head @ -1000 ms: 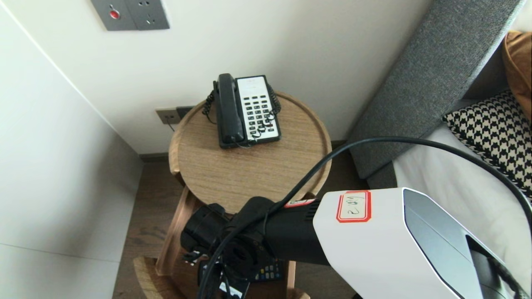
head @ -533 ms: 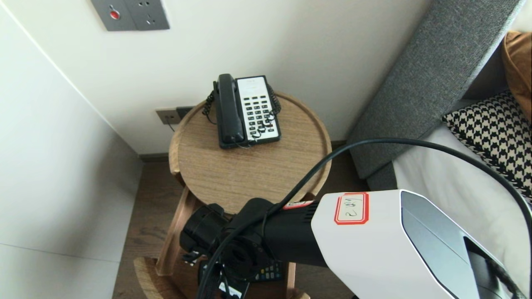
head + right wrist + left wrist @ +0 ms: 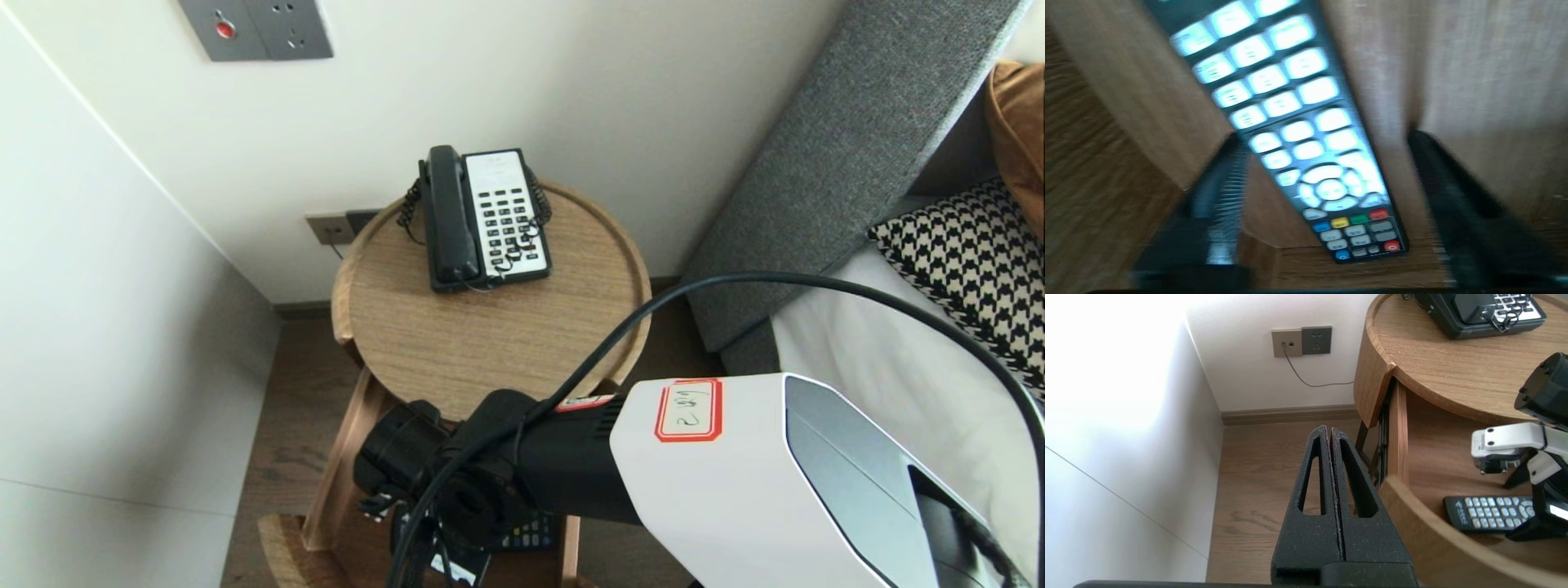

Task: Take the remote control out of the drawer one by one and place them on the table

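Two fingers of my right gripper (image 3: 1327,139) stand spread astride the remote (image 3: 1290,122), one beside each long edge, not yet pinching: set across its narrow width for grip. Remote lies flat in the open drawer (image 3: 1474,81). Left gripper (image 3: 1329,430) pressed together, parked clear.

Round wooden side table (image 3: 490,343), black telephone (image 3: 482,216) on top, remote control (image 3: 1490,513) in its open drawer (image 3: 1425,539).
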Motion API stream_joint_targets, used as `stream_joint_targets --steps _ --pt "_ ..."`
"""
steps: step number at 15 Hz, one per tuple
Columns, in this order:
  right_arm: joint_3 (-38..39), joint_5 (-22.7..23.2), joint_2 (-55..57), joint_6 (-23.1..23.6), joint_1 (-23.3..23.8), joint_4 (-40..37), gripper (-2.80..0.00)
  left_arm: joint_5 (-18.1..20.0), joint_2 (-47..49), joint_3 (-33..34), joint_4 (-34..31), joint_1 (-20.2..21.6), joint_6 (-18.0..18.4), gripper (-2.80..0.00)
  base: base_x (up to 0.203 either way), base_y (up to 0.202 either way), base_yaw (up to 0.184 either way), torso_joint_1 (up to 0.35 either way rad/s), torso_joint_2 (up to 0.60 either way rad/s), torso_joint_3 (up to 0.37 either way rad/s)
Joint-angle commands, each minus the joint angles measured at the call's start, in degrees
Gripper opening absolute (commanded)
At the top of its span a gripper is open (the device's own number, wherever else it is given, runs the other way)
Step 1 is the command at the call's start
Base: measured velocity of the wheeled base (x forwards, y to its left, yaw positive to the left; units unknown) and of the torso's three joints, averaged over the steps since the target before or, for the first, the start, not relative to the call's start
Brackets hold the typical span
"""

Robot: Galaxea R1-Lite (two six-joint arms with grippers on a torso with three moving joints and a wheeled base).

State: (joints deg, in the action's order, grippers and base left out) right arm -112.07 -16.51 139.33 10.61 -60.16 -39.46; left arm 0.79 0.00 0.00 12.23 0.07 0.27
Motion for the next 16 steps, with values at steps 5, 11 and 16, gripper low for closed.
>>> stream_joint_targets --steps 5,11,16 --pt "0.01 -0.03 0.00 0.03 -0.04 -0.27 -2.80 0.00 -0.18 2.29 0.08 0.01 0.00 -2.80 0.000 0.000 0.000 0.000 0.00 0.000" --pt "0.01 -0.11 -0.28 -0.06 -0.04 -0.44 -2.80 0.00 -0.18 2.29 0.08 0.01 0.00 -2.80 0.000 0.000 0.000 0.000 0.00 0.000" --pt "0.06 -1.25 -0.63 -0.06 -0.22 -0.71 -2.80 0.00 -0.18 2.29 0.08 0.01 0.00 -2.80 0.000 0.000 0.000 0.000 0.00 0.000"
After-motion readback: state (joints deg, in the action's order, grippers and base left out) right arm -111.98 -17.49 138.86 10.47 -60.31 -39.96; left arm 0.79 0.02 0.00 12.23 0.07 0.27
